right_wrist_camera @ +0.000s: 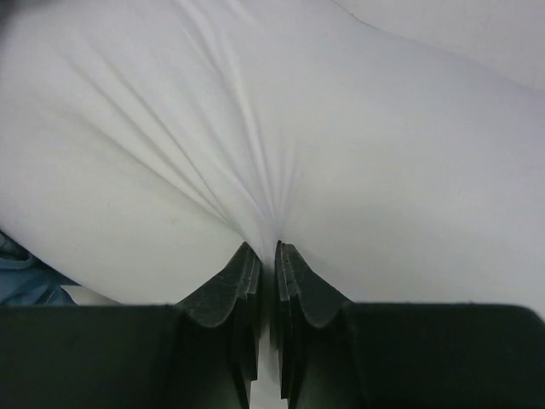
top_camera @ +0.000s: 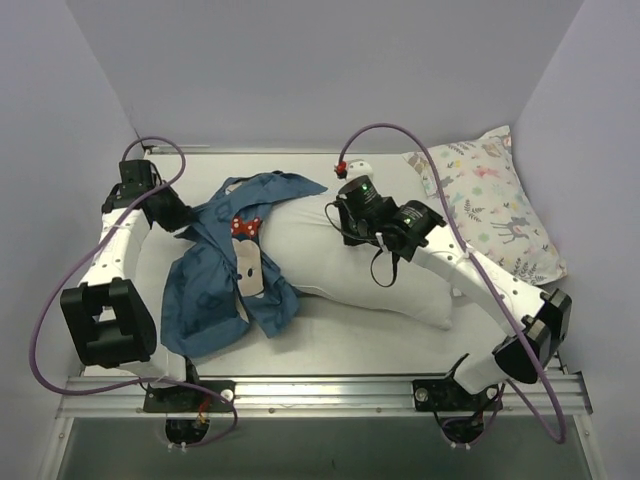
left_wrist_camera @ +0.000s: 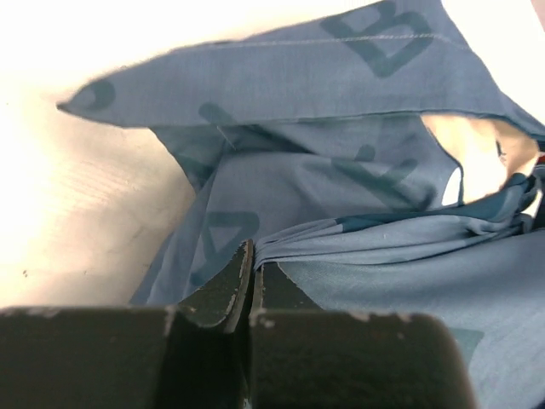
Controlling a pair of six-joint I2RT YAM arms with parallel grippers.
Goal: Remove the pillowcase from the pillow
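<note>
The dark teal pillowcase [top_camera: 215,290] lies bunched at the left, still wrapped round the left end of the plain white pillow [top_camera: 330,255]. A white-and-red patch [top_camera: 246,228] shows near its opening. My left gripper [top_camera: 192,224] is at the pillowcase's upper left edge. In the left wrist view that gripper [left_wrist_camera: 254,256] is shut on a fold of the lettered pillowcase [left_wrist_camera: 341,102]. My right gripper [top_camera: 336,214] sits on top of the pillow's middle. In the right wrist view it [right_wrist_camera: 266,251] is shut on a pinched ridge of the pillow [right_wrist_camera: 358,136], with creases fanning out. A bit of pillowcase [right_wrist_camera: 25,285] shows at lower left.
A smaller pillow with a pastel deer-and-leaf print [top_camera: 495,200] leans in the back right corner. Grey walls close in the table [top_camera: 380,335] on three sides. A metal rail [top_camera: 320,392] with both arm bases runs along the near edge.
</note>
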